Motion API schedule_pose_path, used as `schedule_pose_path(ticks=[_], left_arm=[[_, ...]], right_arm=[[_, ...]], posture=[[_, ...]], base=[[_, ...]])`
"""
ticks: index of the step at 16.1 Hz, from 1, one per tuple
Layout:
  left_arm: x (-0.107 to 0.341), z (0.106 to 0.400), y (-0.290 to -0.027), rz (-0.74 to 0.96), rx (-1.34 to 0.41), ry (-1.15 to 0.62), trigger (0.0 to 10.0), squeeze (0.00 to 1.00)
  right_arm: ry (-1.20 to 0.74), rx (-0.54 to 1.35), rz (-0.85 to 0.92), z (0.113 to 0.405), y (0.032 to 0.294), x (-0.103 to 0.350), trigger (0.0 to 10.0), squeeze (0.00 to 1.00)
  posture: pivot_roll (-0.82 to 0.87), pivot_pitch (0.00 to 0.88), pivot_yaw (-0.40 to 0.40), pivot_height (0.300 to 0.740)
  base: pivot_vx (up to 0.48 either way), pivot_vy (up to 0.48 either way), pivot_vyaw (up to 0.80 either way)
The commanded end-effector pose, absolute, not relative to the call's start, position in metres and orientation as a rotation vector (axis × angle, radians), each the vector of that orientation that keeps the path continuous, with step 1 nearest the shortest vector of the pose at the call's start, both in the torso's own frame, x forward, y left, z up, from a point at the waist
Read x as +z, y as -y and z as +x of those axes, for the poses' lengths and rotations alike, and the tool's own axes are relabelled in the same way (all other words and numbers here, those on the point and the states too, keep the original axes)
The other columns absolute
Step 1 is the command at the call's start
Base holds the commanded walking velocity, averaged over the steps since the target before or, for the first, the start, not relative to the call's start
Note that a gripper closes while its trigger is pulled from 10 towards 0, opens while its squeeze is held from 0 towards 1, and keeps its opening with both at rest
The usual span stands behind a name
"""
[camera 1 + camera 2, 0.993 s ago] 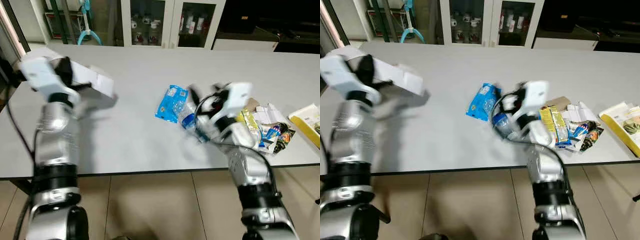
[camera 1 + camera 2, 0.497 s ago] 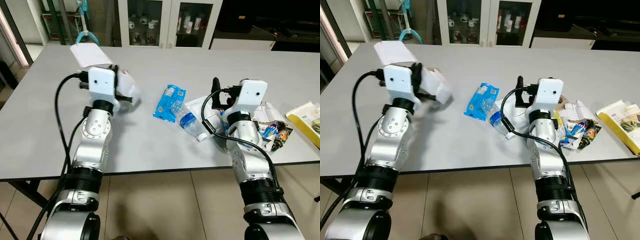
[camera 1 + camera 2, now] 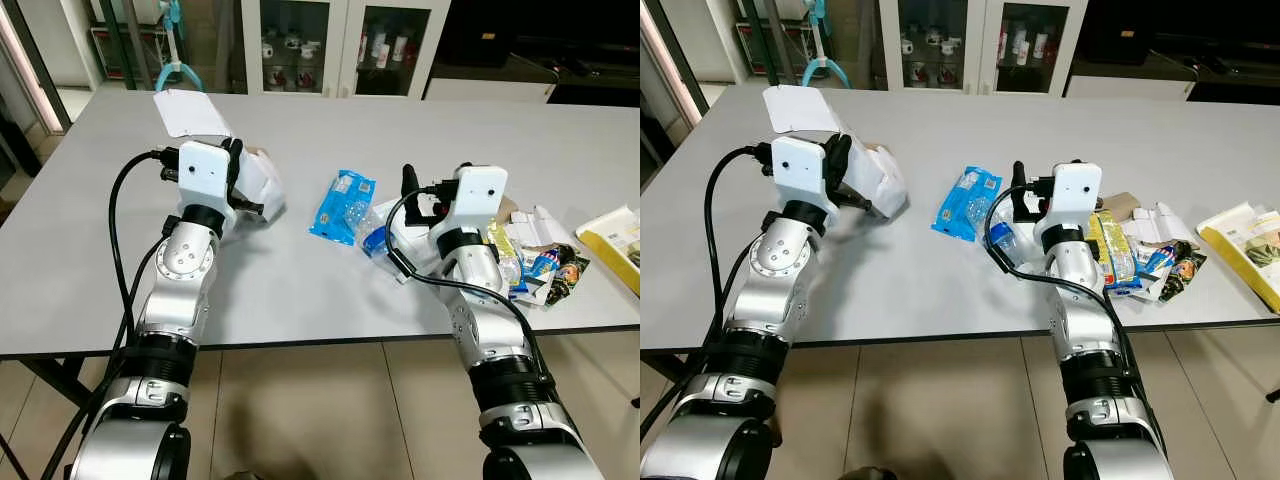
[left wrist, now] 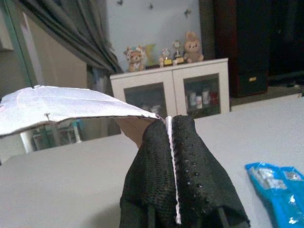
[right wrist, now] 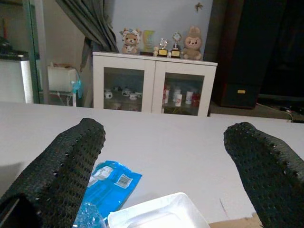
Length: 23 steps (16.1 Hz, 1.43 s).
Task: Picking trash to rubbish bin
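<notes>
The left tool (image 4: 175, 190) is clamped on a white carton (image 3: 215, 150) above the table (image 3: 300, 290); beside the blue packet (image 3: 342, 205), the right tool (image 5: 164, 161) gapes wide, empty.

a bright blue wrapper (image 3: 342, 206) with white print lies on the pale grey table (image 3: 300, 290) beside a white carton (image 3: 195, 115)

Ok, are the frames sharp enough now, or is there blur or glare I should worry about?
Left and right eye views: sharp, evenly lit, soft shadows under the arms on the table. Left wrist view: slightly soft, left claw shut on the white carton, which looks bright and washed out. Right wrist view: clear, right claw open, near fingers bulky.
</notes>
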State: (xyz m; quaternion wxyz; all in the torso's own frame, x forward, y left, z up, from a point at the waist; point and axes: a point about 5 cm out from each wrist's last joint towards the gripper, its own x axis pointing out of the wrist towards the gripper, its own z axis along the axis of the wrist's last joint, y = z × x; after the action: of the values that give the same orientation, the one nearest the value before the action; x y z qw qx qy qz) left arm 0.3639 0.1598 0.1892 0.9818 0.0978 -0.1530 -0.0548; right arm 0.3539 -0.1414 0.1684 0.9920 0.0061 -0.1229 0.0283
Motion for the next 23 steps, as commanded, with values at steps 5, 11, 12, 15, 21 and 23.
schedule_pose_path(ticks=[5,11,12,15,21,23], left_arm=[[0.181,0.363,-0.153,0.19,-0.106,0.291,10.0,0.0],[0.182,0.364,-0.153,0.188,-0.102,0.3,10.0,0.0],[0.182,0.364,-0.154,0.187,-0.102,0.302,10.0,0.0],[0.183,0.364,-0.154,0.19,-0.102,0.307,10.0,0.0],[0.185,0.365,-0.152,0.192,-0.108,0.309,10.0,0.0],[0.185,0.365,-0.152,0.191,-0.109,0.31,10.0,0.0]], right_arm=[[0.231,0.057,0.03,0.355,0.143,0.166,10.0,0.0],[0.218,0.062,0.042,0.354,0.142,0.162,10.0,0.0],[0.214,0.06,0.044,0.354,0.141,0.162,10.0,0.0],[0.212,0.069,0.047,0.354,0.14,0.161,10.0,0.0],[0.211,0.076,0.055,0.353,0.139,0.16,10.0,0.0],[0.212,0.073,0.057,0.353,0.14,0.16,10.0,0.0]], posture=[[0.0,0.011,-0.042,0.74],[0.01,0.0,-0.045,0.74],[0.01,0.0,-0.045,0.74],[0.01,0.0,-0.043,0.74],[0.01,0.0,-0.042,0.74],[0.01,0.0,-0.042,0.74]], base=[[0.0,0.0,0.0],[-0.173,0.0,0.0],[-0.277,0.0,0.0],[-0.295,0.0,0.0],[-0.294,0.0,0.0],[-0.296,0.0,0.0]])
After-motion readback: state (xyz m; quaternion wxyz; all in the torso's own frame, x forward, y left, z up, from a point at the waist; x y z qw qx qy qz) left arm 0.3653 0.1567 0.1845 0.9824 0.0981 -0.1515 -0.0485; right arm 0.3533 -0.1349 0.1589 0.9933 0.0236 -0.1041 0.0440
